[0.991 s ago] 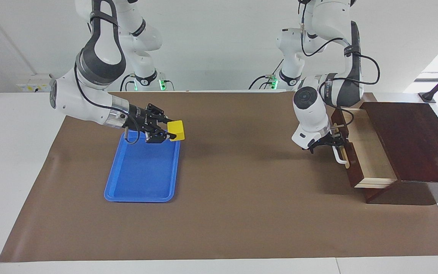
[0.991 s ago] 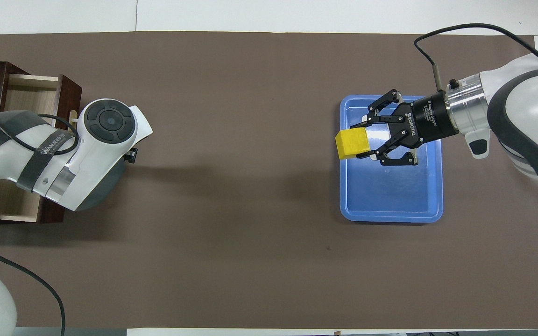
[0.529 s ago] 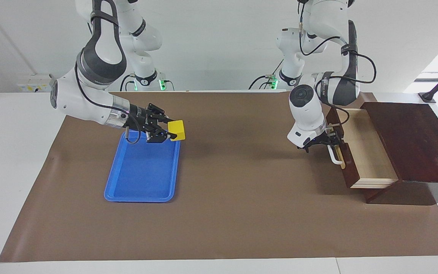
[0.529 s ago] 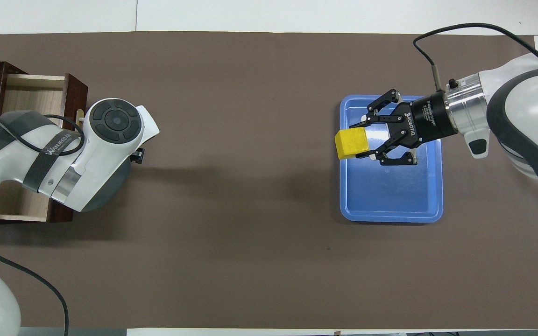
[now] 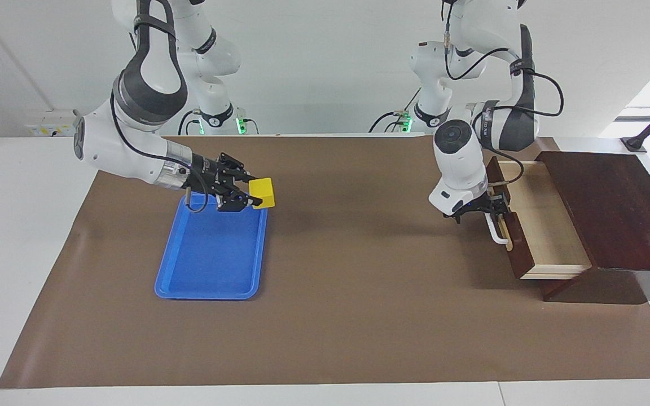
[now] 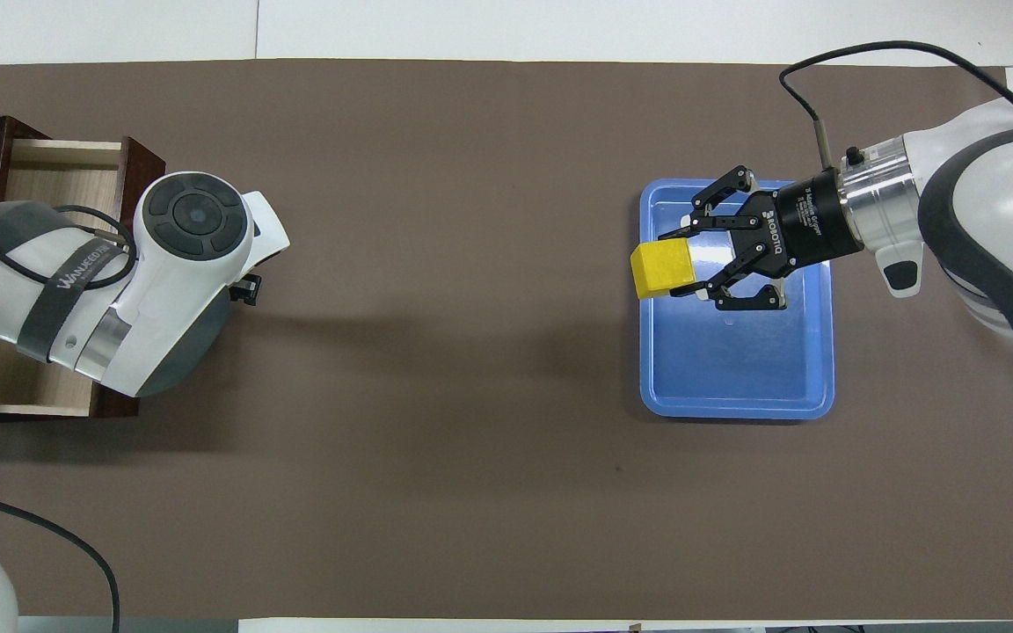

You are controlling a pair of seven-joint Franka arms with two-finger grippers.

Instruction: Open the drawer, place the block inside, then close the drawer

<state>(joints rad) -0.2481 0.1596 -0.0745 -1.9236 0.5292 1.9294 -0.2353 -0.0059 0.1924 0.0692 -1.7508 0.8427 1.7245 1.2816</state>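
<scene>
From my station, what has just changed sits at the left arm's end of the table. The dark brown wooden drawer with the white bar handle [image 5: 534, 217] stood less far out of its dark wooden box [image 5: 613, 208] a second ago; over the last second it has slid out toward the middle of the table, and in the last half second it has stopped. Its pale light-wood interior lies open to the air. The left tool [image 5: 486, 210] is at the white bar handle [image 5: 497, 228], near the handle's end that is closer to the robots. In the overhead view the wrist covers it, so I cannot tell whether its fingers are clamped on the bar, merely touching it, or already let go.

The right arm has not moved in that time. The right tool [image 5: 246, 194] is clamped on the small bright yellow cube block [image 5: 262, 193], holding it in the air over the rim of the flat blue plastic tray [image 5: 206, 265], at the tray edge that faces the middle of the table. The block is well apart from the drawer, a little under half the table's length away.

I judge the opening step as good as done. What is left is the carry along the table, the drop into the drawer and the push shut. The left wrist hangs over part of the opening, and I would want it clear first.
</scene>
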